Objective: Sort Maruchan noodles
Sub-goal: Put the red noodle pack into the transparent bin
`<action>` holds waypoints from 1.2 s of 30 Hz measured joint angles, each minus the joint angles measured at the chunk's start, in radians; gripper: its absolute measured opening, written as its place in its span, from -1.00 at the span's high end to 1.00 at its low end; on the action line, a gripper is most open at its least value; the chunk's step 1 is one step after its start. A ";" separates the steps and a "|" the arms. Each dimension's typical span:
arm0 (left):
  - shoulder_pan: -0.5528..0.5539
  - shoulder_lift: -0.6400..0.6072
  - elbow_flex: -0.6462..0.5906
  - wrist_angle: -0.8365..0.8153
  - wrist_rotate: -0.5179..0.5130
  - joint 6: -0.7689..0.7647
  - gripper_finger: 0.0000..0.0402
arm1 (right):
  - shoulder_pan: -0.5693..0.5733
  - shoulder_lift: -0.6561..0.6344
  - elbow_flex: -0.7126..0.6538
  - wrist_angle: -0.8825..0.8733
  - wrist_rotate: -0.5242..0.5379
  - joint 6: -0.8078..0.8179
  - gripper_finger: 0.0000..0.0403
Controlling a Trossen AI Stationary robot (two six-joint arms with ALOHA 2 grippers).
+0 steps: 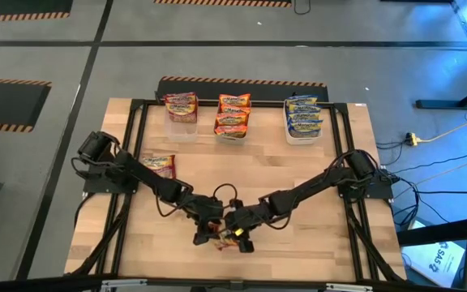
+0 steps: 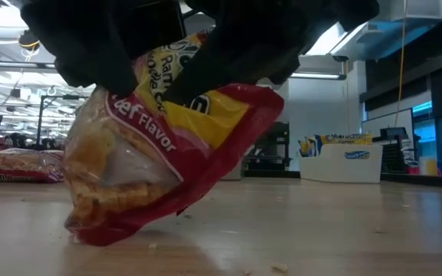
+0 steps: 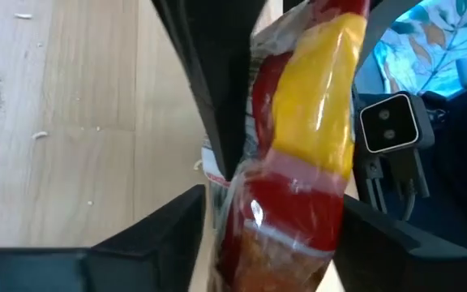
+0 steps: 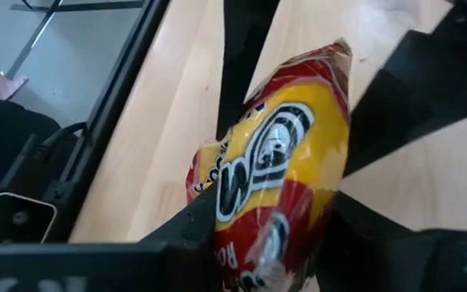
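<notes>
A red-and-yellow Maruchan noodle packet [image 2: 167,146] stands tilted near the table's front middle, between both grippers. My left gripper [image 1: 209,231] comes in from the left and my right gripper [image 1: 237,235] from the right, and only the right is shut on the packet; the left is still closing around it. In the left wrist view the packet [image 3: 298,162] fills the gap between my left fingers. In the right wrist view the packet [image 4: 282,162] fills the gap between my right fingers. A second red packet [image 1: 159,165] lies flat on the table at the left. My left gripper has the packet between its two fingers but does not pinch it yet, one finger by each flat face [image 3: 233,219]. The fingers slant down from the table's left. The packet stands on edge, tilted, its lowest corner [image 2: 90,234] down at the table top. My right gripper pinches the same packet across its two flat faces [image 4: 225,203], one finger on each side. The fingers slant down from the table's right, opposite my left gripper. The crinkly wrapper bulges out past the fingers.
Three clear tubs stand along the far edge: one with red packets [image 1: 182,107], one with orange packets [image 1: 233,115], one with blue-and-yellow packets [image 1: 302,118]. A black frame [image 1: 128,211] runs along the table's sides. Bare wood lies between the tubs and the grippers.
</notes>
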 joint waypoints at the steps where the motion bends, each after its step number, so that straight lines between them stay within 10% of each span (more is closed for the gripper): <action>1: 0.000 0.000 0.000 0.000 0.000 0.003 -0.10 | 0.000 0.000 0.000 0.004 0.000 0.000 0.38; 19: -0.018 -0.001 0.000 0.045 -0.057 0.052 0.20 | 0.033 -0.154 0.002 -0.322 -0.076 0.110 -0.25; 29: -0.068 -0.002 0.000 0.153 -0.222 0.056 0.20 | 0.231 -0.267 -0.031 -0.637 0.250 0.373 -0.20; 36: -0.110 -0.002 0.000 0.301 -0.380 0.060 0.20 | 0.413 -0.278 -0.230 -0.520 0.545 0.680 -0.11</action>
